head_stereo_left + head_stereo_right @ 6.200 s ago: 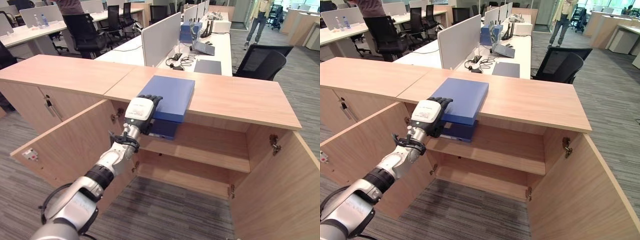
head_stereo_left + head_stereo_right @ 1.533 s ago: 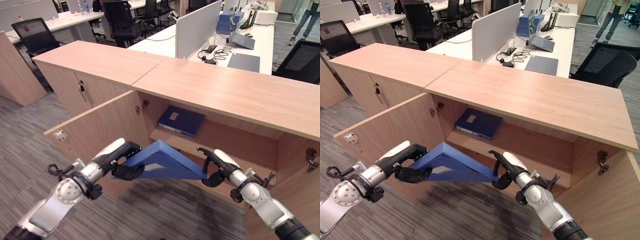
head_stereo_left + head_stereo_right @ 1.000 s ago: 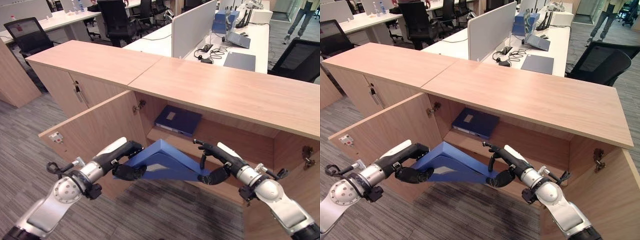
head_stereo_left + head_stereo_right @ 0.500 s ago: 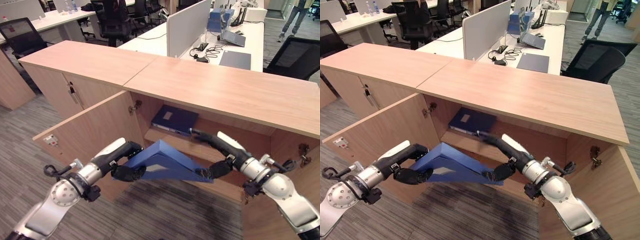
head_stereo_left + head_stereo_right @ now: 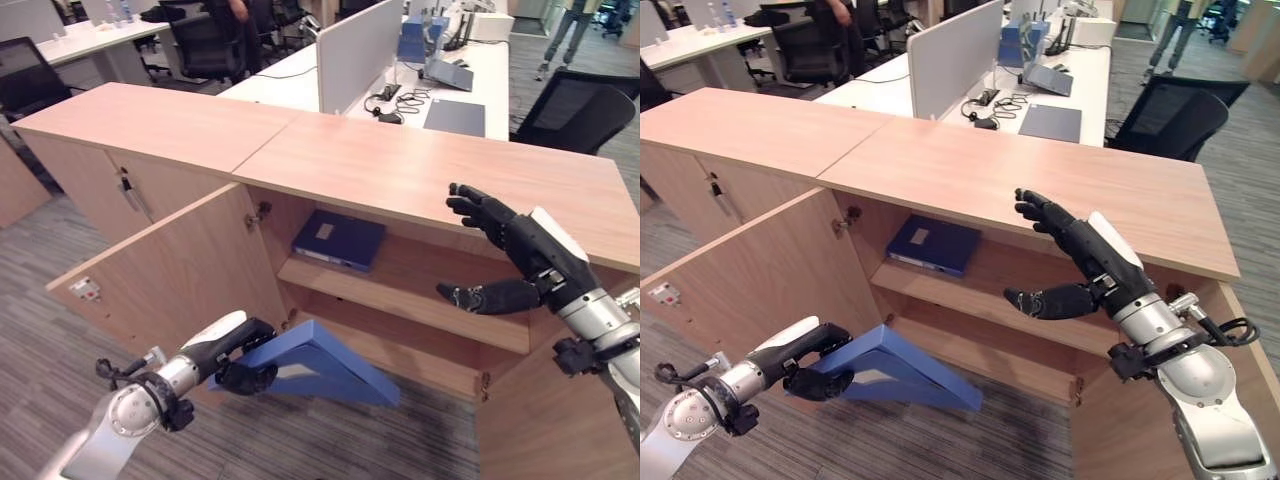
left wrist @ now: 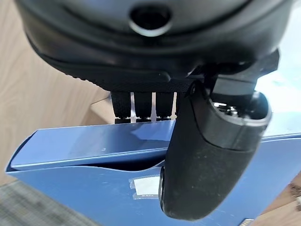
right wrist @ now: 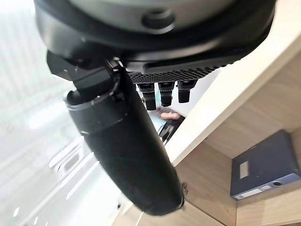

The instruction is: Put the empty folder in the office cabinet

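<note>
Blue empty folder (image 5: 320, 362), closed and tilted, low in frame before the open office cabinet (image 5: 420, 300); clamped at one edge by left hand (image 5: 240, 358); right hand (image 5: 505, 262) at right, fingers spread, holding nothing; best re-supported at the free edge, levelled, then slid onto a shelf.

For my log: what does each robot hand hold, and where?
Left robot hand pinches the closed blue folder at its near end. Right robot hand is open, holding nothing.

Matt wood-grain cabinet (image 5: 420, 170); smooth blue plastic folder (image 5: 320, 360).
</note>
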{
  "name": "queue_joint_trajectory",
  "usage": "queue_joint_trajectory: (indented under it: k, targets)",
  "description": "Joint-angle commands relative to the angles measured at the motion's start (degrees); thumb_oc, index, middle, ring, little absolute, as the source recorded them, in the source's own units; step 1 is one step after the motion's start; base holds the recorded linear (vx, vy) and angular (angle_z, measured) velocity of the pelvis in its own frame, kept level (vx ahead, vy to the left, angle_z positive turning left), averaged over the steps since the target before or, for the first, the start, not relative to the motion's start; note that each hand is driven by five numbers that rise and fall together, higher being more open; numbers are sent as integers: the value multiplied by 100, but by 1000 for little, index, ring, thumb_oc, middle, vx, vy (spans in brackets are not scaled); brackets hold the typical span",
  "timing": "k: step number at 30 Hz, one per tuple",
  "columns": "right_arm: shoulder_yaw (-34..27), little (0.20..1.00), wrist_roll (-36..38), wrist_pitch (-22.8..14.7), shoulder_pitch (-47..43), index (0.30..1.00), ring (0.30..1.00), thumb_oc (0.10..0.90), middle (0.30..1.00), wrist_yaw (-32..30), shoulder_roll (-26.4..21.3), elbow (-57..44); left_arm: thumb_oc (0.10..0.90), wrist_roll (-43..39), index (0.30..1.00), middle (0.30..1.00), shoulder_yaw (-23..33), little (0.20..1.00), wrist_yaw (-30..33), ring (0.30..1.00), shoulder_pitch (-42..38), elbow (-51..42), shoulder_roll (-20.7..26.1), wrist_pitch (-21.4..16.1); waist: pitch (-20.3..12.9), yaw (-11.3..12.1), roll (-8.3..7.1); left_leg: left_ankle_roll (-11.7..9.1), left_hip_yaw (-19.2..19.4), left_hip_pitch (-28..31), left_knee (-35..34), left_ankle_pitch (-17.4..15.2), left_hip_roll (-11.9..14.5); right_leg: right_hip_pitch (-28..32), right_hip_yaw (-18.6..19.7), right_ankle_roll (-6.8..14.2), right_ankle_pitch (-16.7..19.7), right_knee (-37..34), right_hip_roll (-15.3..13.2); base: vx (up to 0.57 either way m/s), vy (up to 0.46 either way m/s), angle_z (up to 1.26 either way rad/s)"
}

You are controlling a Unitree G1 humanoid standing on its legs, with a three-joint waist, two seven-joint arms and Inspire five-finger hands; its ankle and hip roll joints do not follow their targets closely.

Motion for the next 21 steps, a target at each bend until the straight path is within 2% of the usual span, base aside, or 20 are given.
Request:
queue_joint_trajectory:
  k: [1,8,10,16,21]
  targets:
    - [-327,900,531,-356,-290,900,900,800,900,14,-43,-150,400,75,300,300,685,300,540,300,-479,-32,-17,-361,-426,66,-220,-44,-209,349,-33,-859,-98,-32,-568,302,-120,38,-127,0,0,0]
    - [278,900,563,-45,-222,900,900,800,900,574,17,-204,400,839,300,300,893,300,1120,300,-785,408,-617,-271,-433,84,-264,-61,-204,359,-33,-867,-100,-11,-581,274,-147,38,-130,0,0,0]
    - [394,900,472,28,-205,900,900,800,900,639,3,-84,400,845,300,300,930,300,1175,300,-864,443,-761,-238,-422,89,-271,-63,-202,363,-33,-867,-101,-1,-586,269,-148,38,-134,0,0,0]
    - [827,900,-428,148,-273,900,900,800,900,765,-87,313,400,621,300,300,1112,300,1098,300,-930,-92,-849,-276,-391,113,-249,-56,-226,370,-33,-869,-103,3,-603,262,-146,38,-144,0,0,0]
    - [1307,900,-966,64,-585,900,900,800,900,650,45,790,400,-214,300,300,1038,300,778,300,-979,-794,-744,-436,-379,167,-200,-44,-253,379,-33,-865,-112,33,-620,261,-155,38,-159,0,0,0]
